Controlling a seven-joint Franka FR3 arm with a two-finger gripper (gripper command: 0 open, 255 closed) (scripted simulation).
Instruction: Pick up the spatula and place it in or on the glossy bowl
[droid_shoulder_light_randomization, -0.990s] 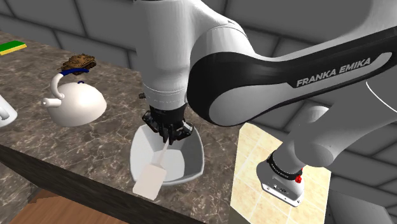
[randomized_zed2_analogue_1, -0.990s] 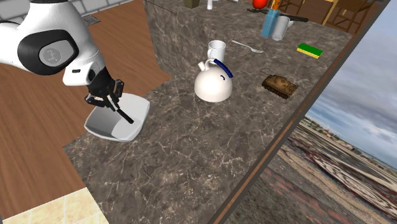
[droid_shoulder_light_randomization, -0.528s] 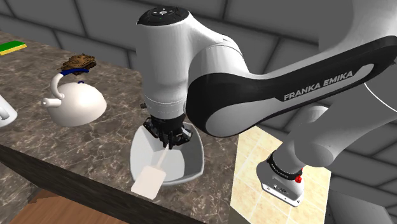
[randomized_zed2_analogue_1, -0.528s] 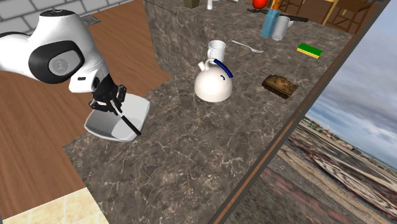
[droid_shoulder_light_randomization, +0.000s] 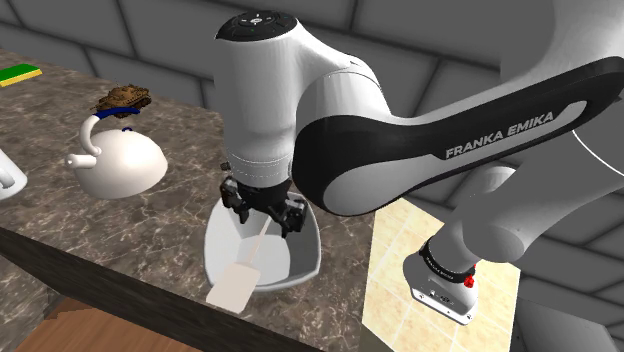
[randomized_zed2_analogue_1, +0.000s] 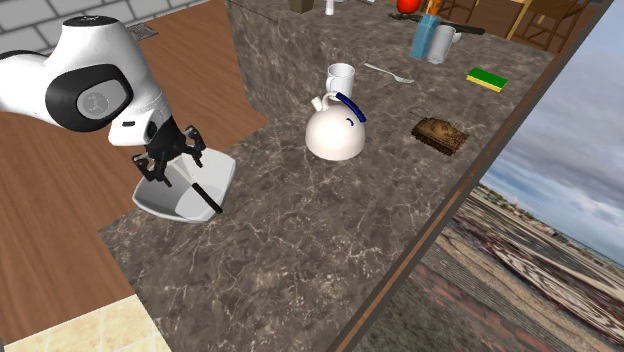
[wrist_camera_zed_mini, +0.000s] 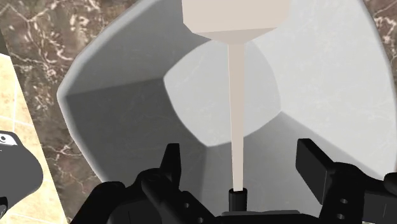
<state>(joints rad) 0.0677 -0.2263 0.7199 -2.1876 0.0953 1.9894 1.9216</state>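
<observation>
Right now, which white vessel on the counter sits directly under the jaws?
The square bowl, with the spatula leaning over its rim; the kettle and mug stand farther along the counter.

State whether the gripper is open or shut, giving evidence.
Open: the gripper has its fingers apart, neither touching the spatula lying in the white bowl.
</observation>
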